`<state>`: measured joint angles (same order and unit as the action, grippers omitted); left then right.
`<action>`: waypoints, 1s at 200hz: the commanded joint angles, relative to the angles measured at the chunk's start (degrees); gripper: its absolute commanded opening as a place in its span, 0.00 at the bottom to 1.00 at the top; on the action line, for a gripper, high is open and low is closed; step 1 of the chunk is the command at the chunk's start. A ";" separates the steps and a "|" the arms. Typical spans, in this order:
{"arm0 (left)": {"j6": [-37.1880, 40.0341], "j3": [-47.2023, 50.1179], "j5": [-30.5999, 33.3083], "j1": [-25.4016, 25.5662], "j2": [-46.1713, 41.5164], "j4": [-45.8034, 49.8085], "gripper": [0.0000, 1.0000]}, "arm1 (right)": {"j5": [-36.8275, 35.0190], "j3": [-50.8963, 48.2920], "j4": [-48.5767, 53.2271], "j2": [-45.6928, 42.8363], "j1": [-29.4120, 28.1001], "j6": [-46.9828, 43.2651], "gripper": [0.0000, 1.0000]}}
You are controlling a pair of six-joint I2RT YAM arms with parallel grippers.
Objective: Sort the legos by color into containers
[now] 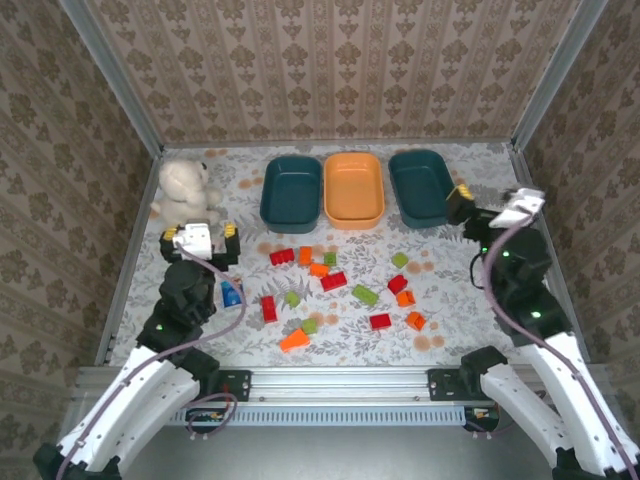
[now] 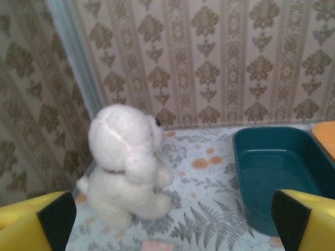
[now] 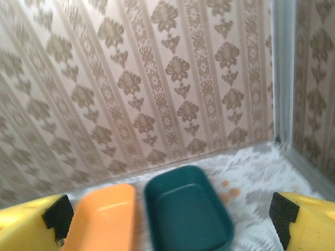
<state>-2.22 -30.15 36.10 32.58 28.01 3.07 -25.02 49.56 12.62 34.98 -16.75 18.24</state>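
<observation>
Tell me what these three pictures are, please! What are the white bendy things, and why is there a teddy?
The white bendy things are two robot arms. One picture looks down from above; the other two come from little cameras on each arm's wrist. Each arm ends in a two-finger hand: the left gripper and the right gripper. Both are open and hold nothing. On the flowery table lie small legos in red, orange and green. Behind them sit three tubs: a teal tub, an orange tub and another teal tub, all empty. The white teddy bear just sits in the corner, with a small blue carton nearby.

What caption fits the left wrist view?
Open left hand faces a white plush teddy bear and an empty dark teal plastic tub.
</observation>
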 commanded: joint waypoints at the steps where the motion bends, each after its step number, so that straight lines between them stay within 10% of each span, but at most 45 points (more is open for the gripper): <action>1: -25.34 -12.35 6.86 0.14 1.61 30.24 1.00 | 9.46 0.66 22.71 -1.38 0.79 13.26 1.00; 39: -36.40 -11.81 -17.33 -6.10 5.75 26.58 1.00 | 13.85 17.30 47.47 18.68 -2.00 13.81 1.00; 75: -34.01 -19.96 -24.52 -0.67 20.12 34.95 1.00 | 15.71 18.13 63.24 28.86 -9.20 24.28 1.00; 131: -25.25 -21.48 -31.28 15.64 28.14 29.72 1.00 | 28.20 -0.52 54.52 28.65 -12.67 35.65 0.83; 200: -18.56 -19.16 -42.94 17.44 26.82 25.14 0.95 | 28.04 -15.66 34.34 28.56 -15.17 52.57 0.71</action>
<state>-24.05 -49.91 -2.59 49.80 56.27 28.95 3.27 37.26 54.96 63.79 -31.48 62.06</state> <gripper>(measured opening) 0.949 0.711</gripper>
